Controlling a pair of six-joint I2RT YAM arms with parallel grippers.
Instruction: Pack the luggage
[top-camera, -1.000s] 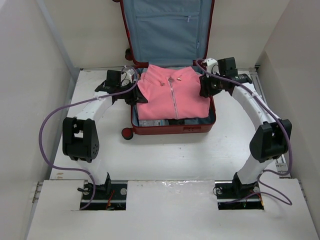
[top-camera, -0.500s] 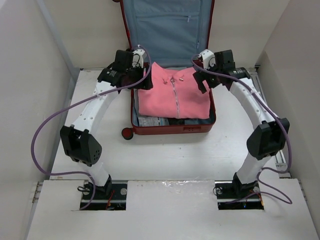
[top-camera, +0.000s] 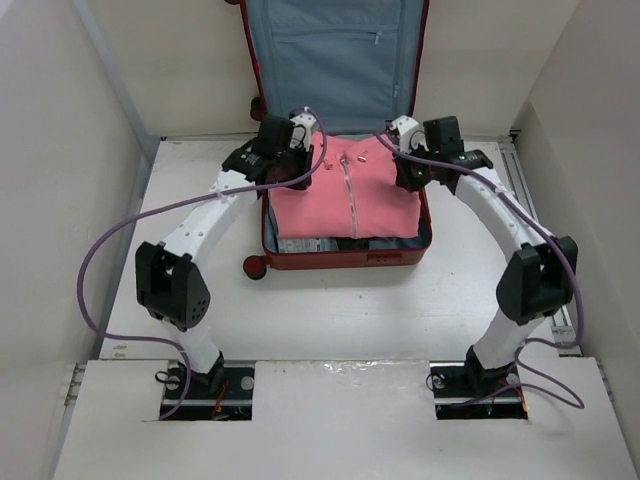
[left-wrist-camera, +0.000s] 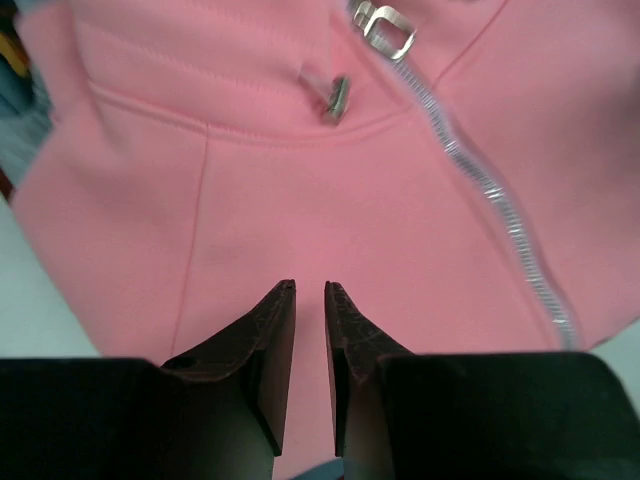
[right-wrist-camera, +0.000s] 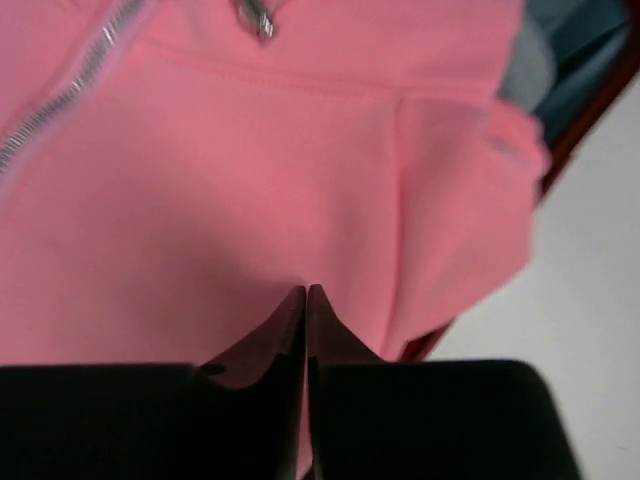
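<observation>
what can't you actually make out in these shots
Top of the luggage lid: top view, cut off by the upper edge.
Folded items under the pink jacket: top view, the jacket covers them.
Whether the left gripper or right gripper pinches fabric: wrist views, fingertips hide the contact.

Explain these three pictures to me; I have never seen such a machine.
Two white robot arms are bolted to a table, and each ends in a two-finger gripper. The wide picture comes from a fixed camera above and behind them. The two close-ups come from cameras on the wrists. On the table lies the luggage, open, with a folded pink zip jacket on top of other packed things. The left gripper and the right gripper are over the jacket's left and right sides. The right one's fingers are closed and the left's nearly so. Nothing is visibly held.
</observation>
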